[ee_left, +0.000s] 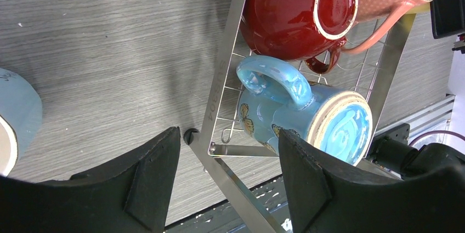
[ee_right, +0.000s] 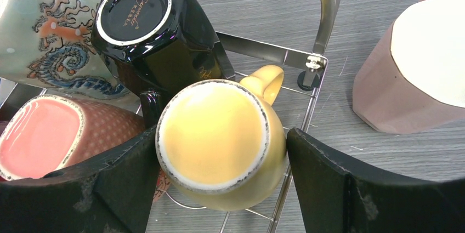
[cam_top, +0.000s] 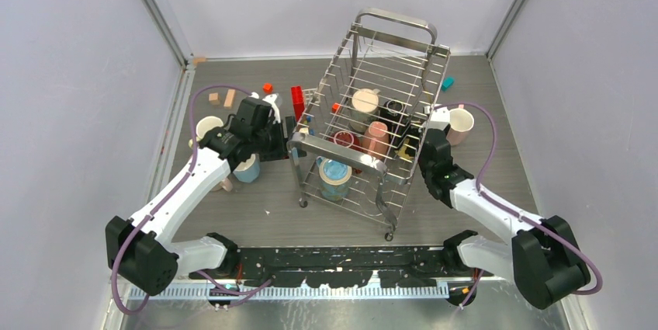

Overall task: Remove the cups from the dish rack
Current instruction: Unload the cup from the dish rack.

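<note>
The silver wire dish rack (cam_top: 372, 81) stands mid-table holding several mugs: cream (cam_top: 365, 101), black (cam_top: 394, 109), pink (cam_top: 378, 137), dark red (cam_top: 344, 140) and a light blue butterfly mug (cam_top: 335, 175). My left gripper (ee_left: 229, 134) is open and empty; its jaws straddle the rack's near left corner bar (ee_left: 219, 90), close to the butterfly mug (ee_left: 307, 118). My right gripper (ee_right: 222, 134) is shut on an upside-down yellow mug (ee_right: 208, 118) at the rack's right side, one finger against each side of it.
On the table stand a cream mug (cam_top: 208, 126) and a light blue mug (cam_top: 248, 168) at the left, and a mauve mug (ee_right: 411, 79) at the right. Small toy blocks, red (cam_top: 297, 101), orange (cam_top: 267, 87) and teal (cam_top: 448, 81), lie behind the rack.
</note>
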